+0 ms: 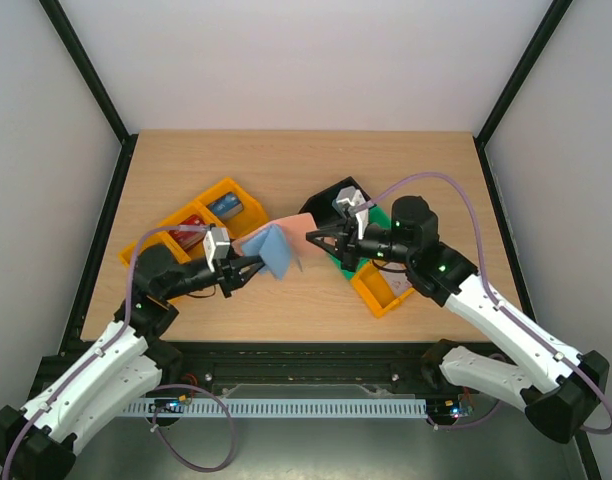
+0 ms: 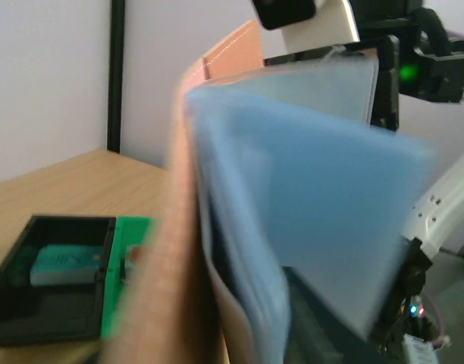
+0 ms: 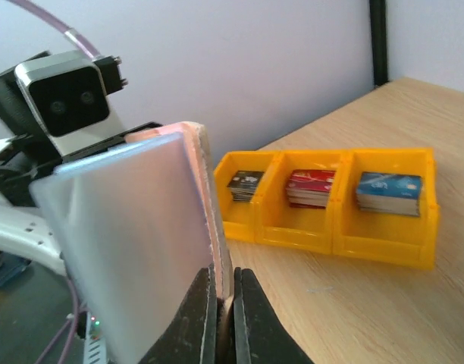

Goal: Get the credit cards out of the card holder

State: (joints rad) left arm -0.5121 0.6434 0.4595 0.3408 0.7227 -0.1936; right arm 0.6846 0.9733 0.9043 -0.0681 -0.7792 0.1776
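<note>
The card holder (image 1: 276,245) is held up between the arms, opened, brownish-pink outside and pale blue-grey inside. My right gripper (image 1: 312,238) is shut on the edge of its pink flap (image 3: 217,227). The grey-blue inner face (image 3: 126,243) fills the left of the right wrist view. My left gripper (image 1: 254,264) meets the holder's blue flap from the left and is opening. In the left wrist view the holder (image 2: 293,212) is blurred and hides the jaws. No credit card shows inside the holder.
An orange three-part bin (image 1: 201,222) at the left holds dark, red and blue card stacks (image 3: 311,187). A black bin (image 1: 346,193) with a teal stack (image 2: 65,262), a green bin (image 1: 343,262) and a small orange bin (image 1: 381,290) lie under the right arm.
</note>
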